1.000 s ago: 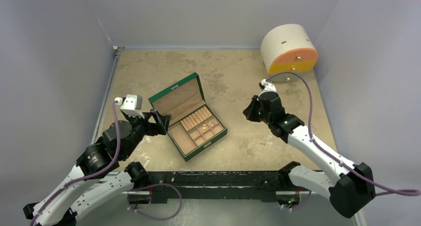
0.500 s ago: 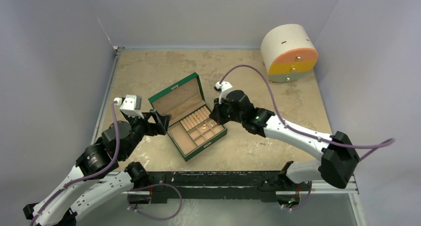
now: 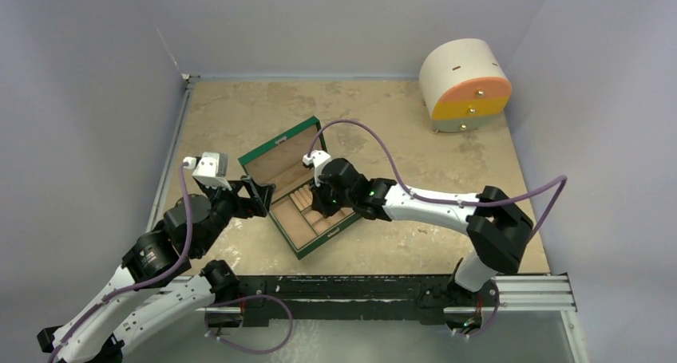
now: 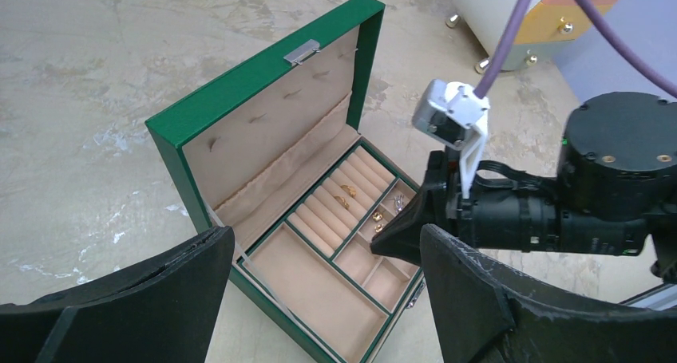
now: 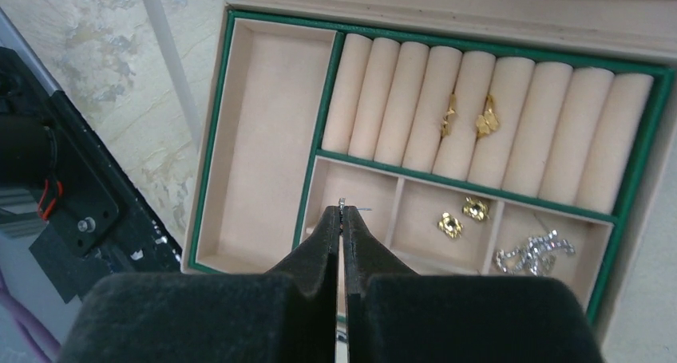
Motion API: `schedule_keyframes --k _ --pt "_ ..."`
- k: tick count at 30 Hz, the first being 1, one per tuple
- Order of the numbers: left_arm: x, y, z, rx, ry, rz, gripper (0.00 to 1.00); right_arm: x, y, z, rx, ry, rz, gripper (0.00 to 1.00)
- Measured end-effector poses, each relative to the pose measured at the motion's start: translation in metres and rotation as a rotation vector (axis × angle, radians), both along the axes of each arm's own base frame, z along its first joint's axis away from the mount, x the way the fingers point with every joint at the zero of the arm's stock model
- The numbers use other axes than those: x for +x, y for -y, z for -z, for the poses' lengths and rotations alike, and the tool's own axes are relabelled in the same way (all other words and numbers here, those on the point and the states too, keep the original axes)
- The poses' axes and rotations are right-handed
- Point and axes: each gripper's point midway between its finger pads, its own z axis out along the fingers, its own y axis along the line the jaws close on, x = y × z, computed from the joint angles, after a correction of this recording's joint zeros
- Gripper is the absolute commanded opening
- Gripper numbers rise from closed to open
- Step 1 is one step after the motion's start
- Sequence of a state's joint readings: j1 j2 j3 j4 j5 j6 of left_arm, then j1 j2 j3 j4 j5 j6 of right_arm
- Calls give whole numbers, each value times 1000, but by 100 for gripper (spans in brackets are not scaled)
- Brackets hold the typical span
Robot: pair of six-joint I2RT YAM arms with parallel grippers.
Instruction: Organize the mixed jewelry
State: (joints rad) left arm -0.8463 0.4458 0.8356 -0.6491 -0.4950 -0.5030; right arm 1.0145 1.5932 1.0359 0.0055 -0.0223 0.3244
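Green outside and tan inside, the box [image 3: 279, 143] stands open on the desk [image 3: 383, 116], its lid tilted back. The round white-and-orange cabinet [image 3: 467, 84] sits well apart at the far right corner.

The right gripper [image 5: 342, 219] reaches in over the box's tray. Its fingers are pressed together, and a tiny silver piece [image 5: 342, 204] is pinched at their very tips, with a thin wire sticking out to one side. In the right wrist view the tips hang over the leftmost of three small compartments. Whether the piece touches the lining cannot be told.

Two gold rings [image 5: 467, 117] are tucked side by side between the padded rolls. Two gold earrings [image 5: 463, 217] lie close together in the middle small compartment. A sparkly silver piece [image 5: 531, 251] lies in the small compartment to their right. The long compartment beside the rolls shows only its tan lining.

The left gripper [image 4: 326, 235] is at the box's left corner with its fingers spread wide, holding nothing. Its camera looks between them at the open tray and the right gripper. It does not touch the box.
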Motion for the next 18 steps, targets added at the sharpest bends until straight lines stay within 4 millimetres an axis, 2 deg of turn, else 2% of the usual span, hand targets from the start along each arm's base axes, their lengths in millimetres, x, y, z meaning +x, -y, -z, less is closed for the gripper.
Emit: schedule_keyframes --k 12,18 --pt "0 0 0 0 0 0 86 0 -19 28 -64 -21 -24 0" --pt "0 0 0 0 0 0 86 1 -22 31 -77 -13 -22 1"
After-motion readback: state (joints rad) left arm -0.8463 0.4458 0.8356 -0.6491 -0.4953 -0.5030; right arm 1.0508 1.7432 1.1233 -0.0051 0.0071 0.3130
